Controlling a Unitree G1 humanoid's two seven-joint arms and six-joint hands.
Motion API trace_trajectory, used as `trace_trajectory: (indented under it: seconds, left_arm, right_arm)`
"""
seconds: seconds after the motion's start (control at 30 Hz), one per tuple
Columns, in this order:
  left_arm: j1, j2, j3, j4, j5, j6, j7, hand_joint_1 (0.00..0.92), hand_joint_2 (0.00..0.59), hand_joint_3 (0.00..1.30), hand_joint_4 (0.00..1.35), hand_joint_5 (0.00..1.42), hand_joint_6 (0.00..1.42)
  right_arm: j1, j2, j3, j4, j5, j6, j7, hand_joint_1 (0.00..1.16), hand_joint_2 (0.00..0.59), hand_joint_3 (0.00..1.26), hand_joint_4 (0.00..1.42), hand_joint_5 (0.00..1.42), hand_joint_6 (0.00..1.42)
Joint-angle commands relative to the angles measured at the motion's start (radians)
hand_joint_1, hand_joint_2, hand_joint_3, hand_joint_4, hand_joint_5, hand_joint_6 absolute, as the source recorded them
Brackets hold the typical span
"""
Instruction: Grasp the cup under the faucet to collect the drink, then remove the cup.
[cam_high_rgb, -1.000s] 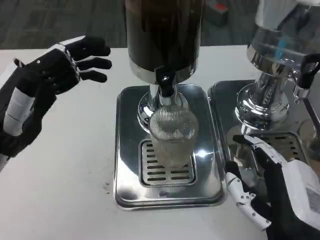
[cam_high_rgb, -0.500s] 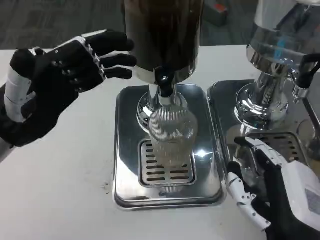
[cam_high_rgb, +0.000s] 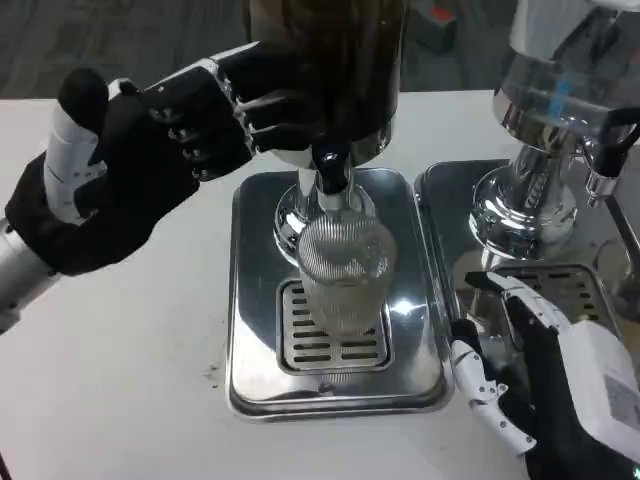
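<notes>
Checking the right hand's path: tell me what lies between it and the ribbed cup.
In the head view, only the drip tray's bare shiny metal and raised right rim lie between the right hand and the ribbed cup.

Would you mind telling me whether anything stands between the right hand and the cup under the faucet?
Nothing visible does. The right hand waits open at the tray's right edge, and only bare tray lies between it and the ribbed cup.

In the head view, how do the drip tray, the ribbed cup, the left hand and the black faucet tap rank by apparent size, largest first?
1. Drip tray.
2. Left hand; it is nearer the camera, so its apparent size is exaggerated and its rank over the cup is unsure.
3. Ribbed cup.
4. Black faucet tap, clearly smallest.
</notes>
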Motion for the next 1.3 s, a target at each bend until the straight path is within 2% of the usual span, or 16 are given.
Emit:
trace_trajectory:
  seconds: [0.03,0.47,1.3]
  left_arm:
    - [-0.038,-0.023,0.004,0.012,0.033,0.010,-0.017,0.000,0.068,0.18,0.09,0.15,0.19]
    - [-0.071,-0.082,0.022,0.042,0.077,-0.003,-0.030,0.000,0.070,0.17,0.08,0.14,0.17]
    - [-0.024,-0.058,0.083,-0.038,0.068,0.057,-0.054,0.000,0.080,0.19,0.11,0.16,0.21]
  right_arm:
    - [-0.009,0.006,0.005,0.020,0.005,0.000,-0.023,0.23,0.459,0.28,0.18,0.17,0.27]
    - [-0.012,0.011,0.014,0.036,0.008,-0.001,-0.039,0.22,0.460,0.28,0.17,0.17,0.27]
    - [-0.016,0.001,0.014,0.038,0.020,-0.005,-0.034,0.21,0.460,0.28,0.17,0.17,0.27]
